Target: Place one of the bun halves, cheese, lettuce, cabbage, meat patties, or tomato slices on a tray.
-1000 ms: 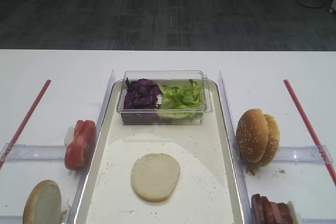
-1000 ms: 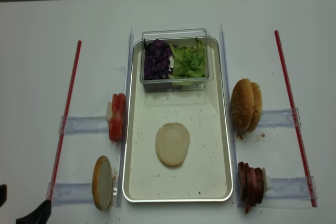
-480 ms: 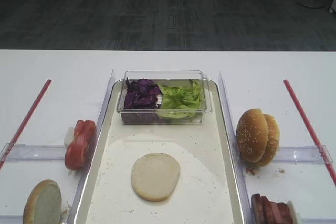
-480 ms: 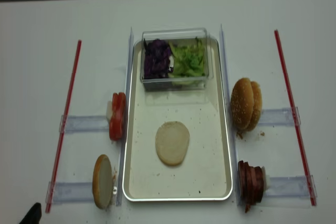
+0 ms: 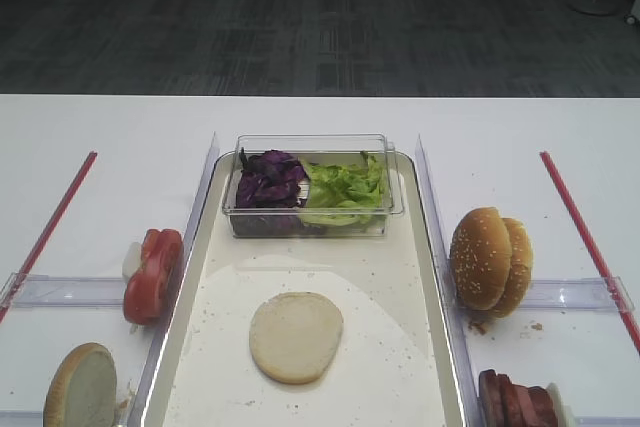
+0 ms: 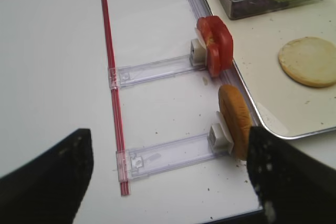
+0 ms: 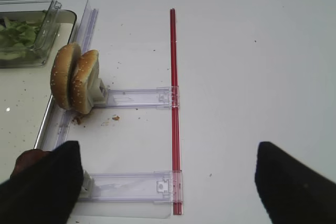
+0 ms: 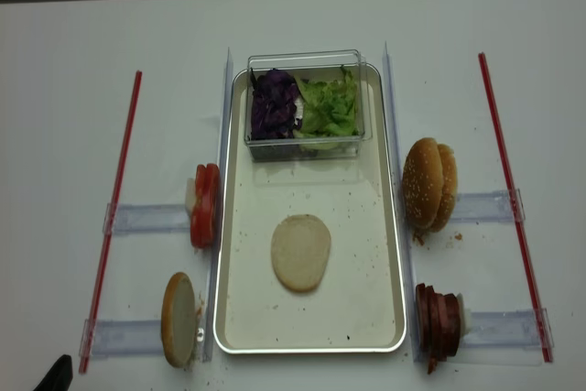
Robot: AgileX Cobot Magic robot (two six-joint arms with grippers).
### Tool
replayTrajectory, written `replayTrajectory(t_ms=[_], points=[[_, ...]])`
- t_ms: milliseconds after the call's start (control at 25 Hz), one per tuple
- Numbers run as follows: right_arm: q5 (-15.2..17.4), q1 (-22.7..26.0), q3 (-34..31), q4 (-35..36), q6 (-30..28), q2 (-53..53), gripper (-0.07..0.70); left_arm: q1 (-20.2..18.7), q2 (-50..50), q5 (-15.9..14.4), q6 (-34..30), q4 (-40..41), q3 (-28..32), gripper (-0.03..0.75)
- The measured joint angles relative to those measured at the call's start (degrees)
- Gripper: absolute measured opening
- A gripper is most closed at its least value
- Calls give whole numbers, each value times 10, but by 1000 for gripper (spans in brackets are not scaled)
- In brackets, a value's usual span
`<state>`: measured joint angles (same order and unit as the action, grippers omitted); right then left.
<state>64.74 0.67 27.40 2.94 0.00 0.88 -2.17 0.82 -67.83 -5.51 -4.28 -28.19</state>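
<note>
Bun half (image 8: 300,252) lies flat on the tray (image 8: 377,190).
Left claw (image 6: 168,182) is released and empty; right claw (image 7: 168,182) also spread, grasping nothing.

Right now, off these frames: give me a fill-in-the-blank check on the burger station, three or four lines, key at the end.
1. The flat bun half lies cut face up on the ____.
2. In the clear tub, the purple cabbage sits to the ____ of the lettuce in the overhead view.
3. The tomato slices stand on edge just outside the tray's ____ side.
4. The meat patties sit nearer the camera than the ____-seeded buns.

Missing words: tray; left; left; sesame
</note>
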Motion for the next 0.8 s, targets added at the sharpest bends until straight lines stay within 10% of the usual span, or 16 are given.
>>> replayTrajectory(t_ms=[800], points=[[0,0,0,0,0,0,676,40,0,0,0,-1,0,526]])
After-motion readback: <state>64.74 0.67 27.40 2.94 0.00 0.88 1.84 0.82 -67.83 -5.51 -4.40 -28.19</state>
